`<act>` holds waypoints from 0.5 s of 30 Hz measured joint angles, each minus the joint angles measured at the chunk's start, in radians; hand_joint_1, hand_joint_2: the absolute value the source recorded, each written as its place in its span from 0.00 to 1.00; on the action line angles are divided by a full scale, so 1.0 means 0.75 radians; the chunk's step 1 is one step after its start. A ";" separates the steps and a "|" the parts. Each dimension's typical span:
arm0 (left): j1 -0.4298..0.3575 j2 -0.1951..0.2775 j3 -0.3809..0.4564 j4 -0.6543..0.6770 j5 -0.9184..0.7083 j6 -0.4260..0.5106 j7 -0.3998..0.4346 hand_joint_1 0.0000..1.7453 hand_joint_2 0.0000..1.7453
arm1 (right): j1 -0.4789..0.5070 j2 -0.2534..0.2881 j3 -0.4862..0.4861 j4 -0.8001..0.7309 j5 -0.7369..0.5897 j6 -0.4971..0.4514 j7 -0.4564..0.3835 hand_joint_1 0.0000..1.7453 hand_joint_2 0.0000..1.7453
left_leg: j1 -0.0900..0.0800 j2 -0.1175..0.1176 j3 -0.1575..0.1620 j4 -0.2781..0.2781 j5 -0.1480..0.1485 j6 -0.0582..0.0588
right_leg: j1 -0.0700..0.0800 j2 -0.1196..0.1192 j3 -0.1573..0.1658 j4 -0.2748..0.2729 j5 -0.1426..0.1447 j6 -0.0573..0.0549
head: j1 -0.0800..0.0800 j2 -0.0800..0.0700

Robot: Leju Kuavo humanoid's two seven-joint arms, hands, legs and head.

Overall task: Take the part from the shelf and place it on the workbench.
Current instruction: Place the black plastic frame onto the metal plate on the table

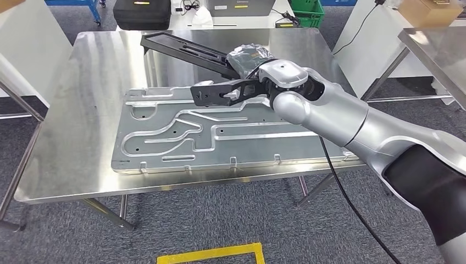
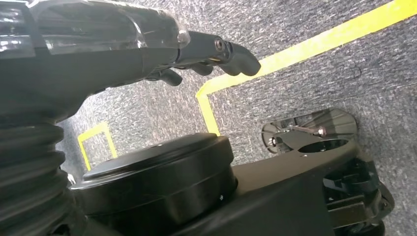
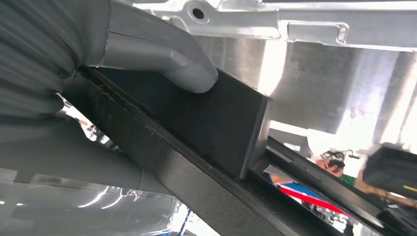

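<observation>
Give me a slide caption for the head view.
Right hand holds a black part above the steel workbench.

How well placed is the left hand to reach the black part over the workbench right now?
Probably not well. The left hand hangs low over the carpet floor with its yellow tape line, while the right hand grips the black part above the workbench.

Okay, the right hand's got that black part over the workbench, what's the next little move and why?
Probably lower it a little: the right hand holds the black part tilted above the workbench, far end raised, near end low over the silver panel.
</observation>
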 joint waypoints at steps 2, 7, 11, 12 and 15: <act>0.000 0.000 0.000 0.000 0.000 0.000 0.000 0.00 1.00 | 0.005 -0.001 0.000 0.000 0.000 0.000 0.000 1.00 1.00 | -0.003 -0.007 0.027 0.000 -0.018 -0.002 | 0.001 0.002 -0.009 -0.052 0.095 -0.010 | 0.015 0.000; -0.002 -0.007 0.000 0.000 0.001 0.002 0.001 0.00 1.00 | 0.000 -0.005 -0.002 0.000 0.000 0.000 0.000 1.00 1.00 | -0.001 -0.019 0.064 -0.015 -0.047 -0.026 | 0.022 0.018 0.091 -0.327 0.243 -0.060 | 0.016 0.000; -0.002 -0.010 -0.001 0.000 0.001 0.002 0.002 0.00 1.00 | -0.004 -0.005 -0.004 -0.004 0.001 -0.002 -0.003 1.00 1.00 | -0.005 -0.012 0.044 0.024 -0.078 -0.050 | 0.012 0.008 0.141 -0.407 0.218 -0.073 | 0.013 0.000; -0.002 -0.009 -0.001 0.000 0.001 0.002 0.002 0.00 1.00 | -0.003 -0.005 -0.004 -0.005 0.002 -0.002 -0.006 1.00 1.00 | -0.005 -0.009 0.009 0.087 -0.103 -0.053 | 0.009 0.005 0.153 -0.416 0.216 -0.074 | 0.005 0.000; -0.002 -0.007 0.000 0.000 0.001 0.002 0.000 0.00 1.00 | 0.012 -0.005 0.000 -0.005 0.004 0.000 -0.020 1.00 1.00 | -0.003 -0.007 -0.134 0.300 -0.151 -0.063 | 0.009 0.004 0.173 -0.416 0.197 -0.078 | -0.016 0.000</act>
